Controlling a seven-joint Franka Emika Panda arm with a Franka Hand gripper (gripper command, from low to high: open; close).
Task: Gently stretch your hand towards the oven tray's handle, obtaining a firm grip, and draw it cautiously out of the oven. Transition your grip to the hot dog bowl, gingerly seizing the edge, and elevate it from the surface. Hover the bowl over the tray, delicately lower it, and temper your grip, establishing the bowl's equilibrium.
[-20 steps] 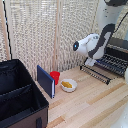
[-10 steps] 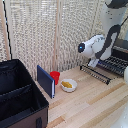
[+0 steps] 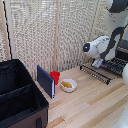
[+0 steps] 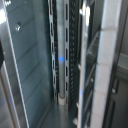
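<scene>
The oven tray (image 3: 111,66), a dark wire rack, sticks out of the oven (image 3: 124,49) at the exterior view's right edge. The oven tray's handle (image 3: 94,74) is the bar along the rack's front edge. My gripper (image 3: 97,63) hangs just over the rack, behind the handle; its fingers are too small to read. The hot dog bowl (image 3: 68,85), white with a yellow piece inside, sits on the wooden table toward the exterior view's left of the rack. The wrist view is blurred and shows dark bars (image 4: 74,55) beside a silvery surface (image 4: 30,65); no fingers show there.
A red cup (image 3: 55,76) stands behind the bowl, next to a dark blue upright panel (image 3: 46,81). A large black bin (image 3: 20,102) fills the exterior view's lower left. A slatted screen (image 3: 55,35) backs the table (image 3: 90,107).
My wrist has shifted slightly toward the exterior view's right and down, closer to the rack. The rack, the bowl and the cup have not moved.
</scene>
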